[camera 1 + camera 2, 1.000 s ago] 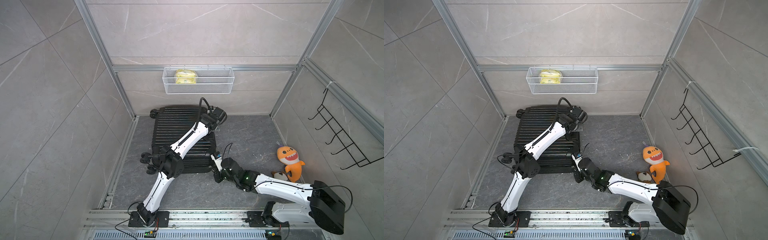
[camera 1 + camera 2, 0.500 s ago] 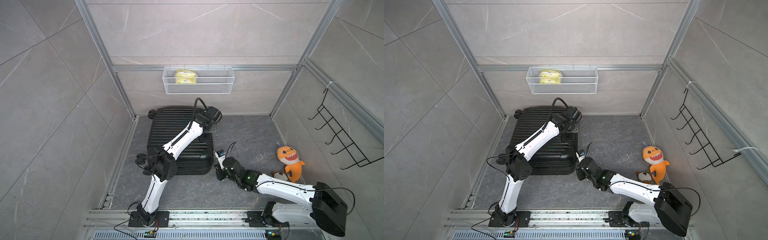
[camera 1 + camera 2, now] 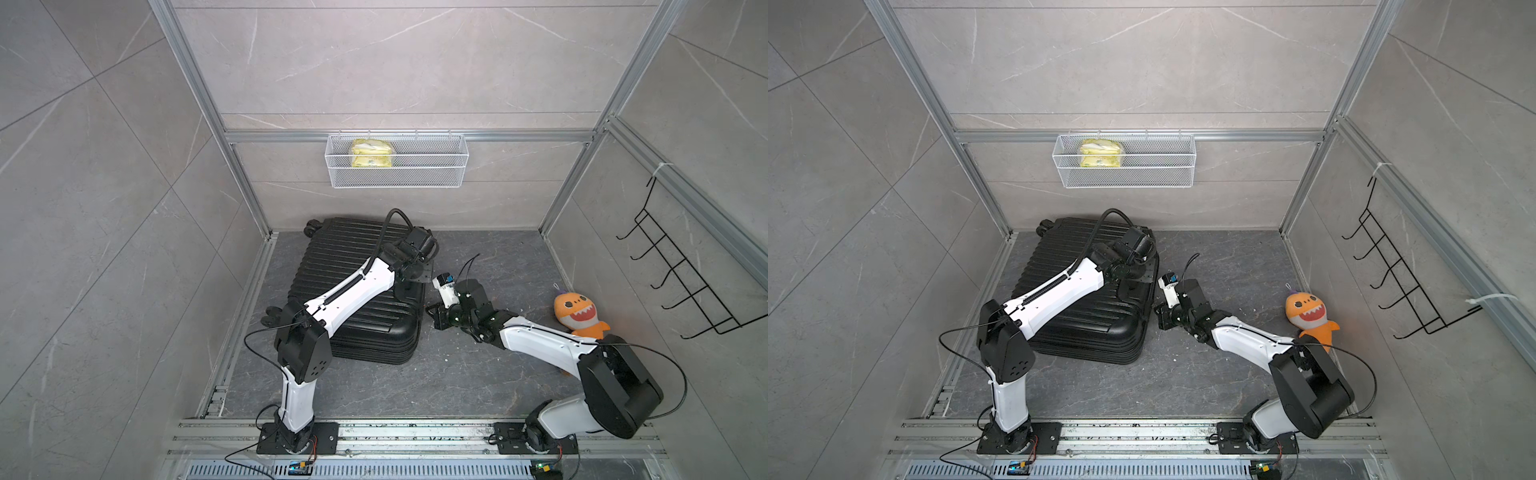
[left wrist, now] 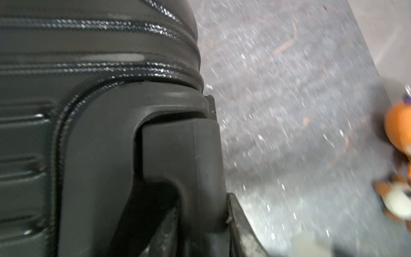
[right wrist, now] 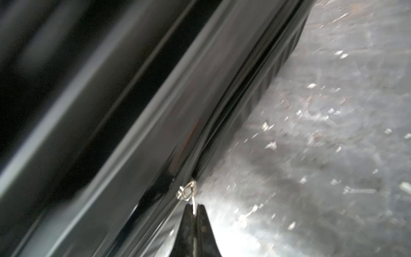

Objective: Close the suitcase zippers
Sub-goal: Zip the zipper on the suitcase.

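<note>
The black ribbed suitcase lies flat on the grey floor at the back left, shown in both top views. My left gripper is shut on the moulded handle on the case's right side, one finger on each side of it. My right gripper sits low against the same side, nearer the front. It is shut on the thin silvery pull tab of the zippers. The zip band runs along the rim away from the pull.
An orange shark plush and a smaller toy lie on the floor to the right. A white wire basket with a yellow packet hangs on the back wall. A black hook rack hangs on the right wall. Metal frame posts edge the floor.
The suitcase has slid and turned a little to the left, with my left gripper on its handle. My right gripper has moved farther back along the case's side, still pinching the pull.
</note>
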